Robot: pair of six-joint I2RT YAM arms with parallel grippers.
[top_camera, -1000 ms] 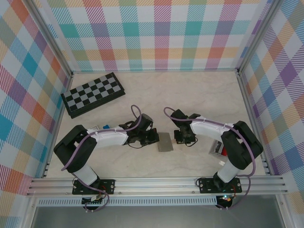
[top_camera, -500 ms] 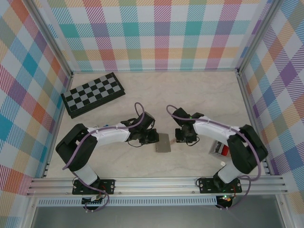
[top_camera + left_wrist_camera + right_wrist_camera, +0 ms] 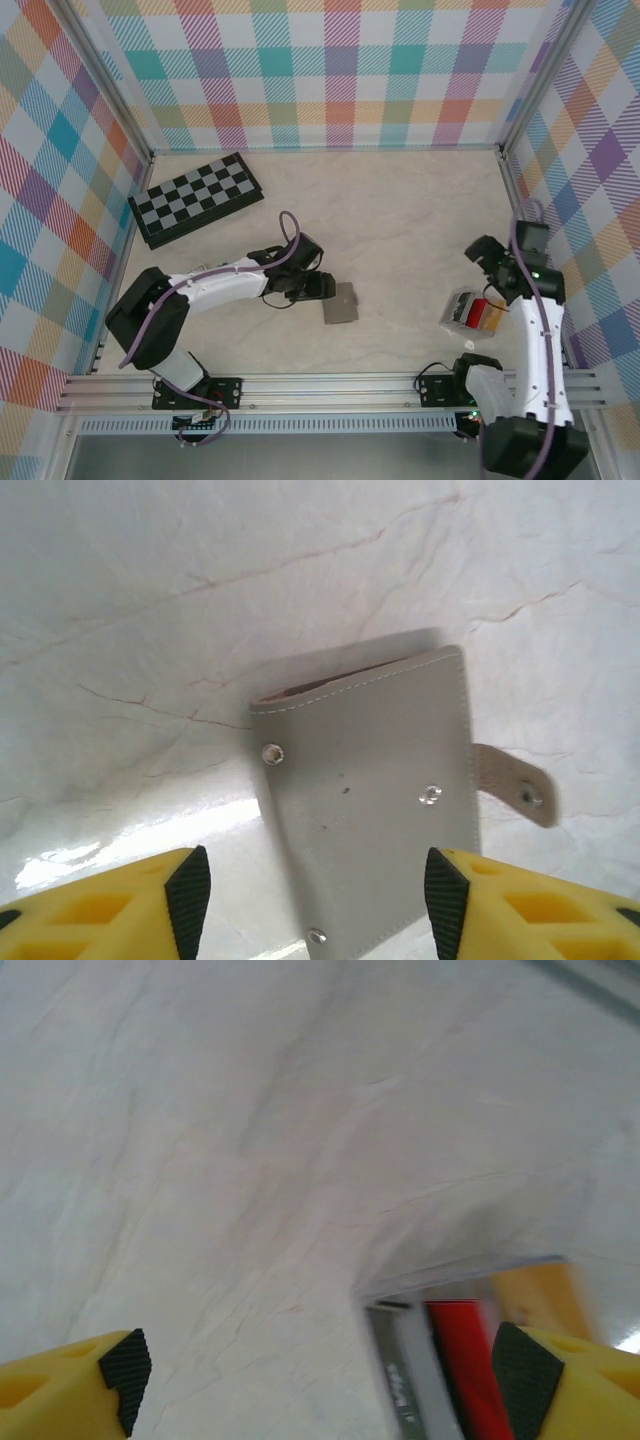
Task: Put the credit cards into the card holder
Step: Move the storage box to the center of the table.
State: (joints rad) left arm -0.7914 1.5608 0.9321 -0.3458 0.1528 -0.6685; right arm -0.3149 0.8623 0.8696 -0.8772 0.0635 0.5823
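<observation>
The card holder (image 3: 341, 303) lies shut and flat on the table, a grey square with metal snaps and a strap tab sticking out of one side (image 3: 370, 790). My left gripper (image 3: 320, 288) is just left of it and open (image 3: 317, 910). Its near edge sits between the two pads, and neither pad touches it. The credit cards (image 3: 473, 312) stand in a clear plastic box at the right, with grey, red and orange showing. My right gripper (image 3: 487, 268) hovers open just beyond them. In the right wrist view the credit cards (image 3: 450, 1360) are blurred, close to the right pad of that gripper (image 3: 322, 1370).
A black-and-grey chequered board (image 3: 195, 198) lies at the back left. Metal rails (image 3: 330, 385) run along the near edge, and plaid walls close in the other three sides. Bare marble tabletop (image 3: 400, 210) stretches behind both grippers.
Both grippers have opened. The right arm has swung away from the card holder to the right, over towards the credit cards. The card holder has shifted slightly left and tilted.
</observation>
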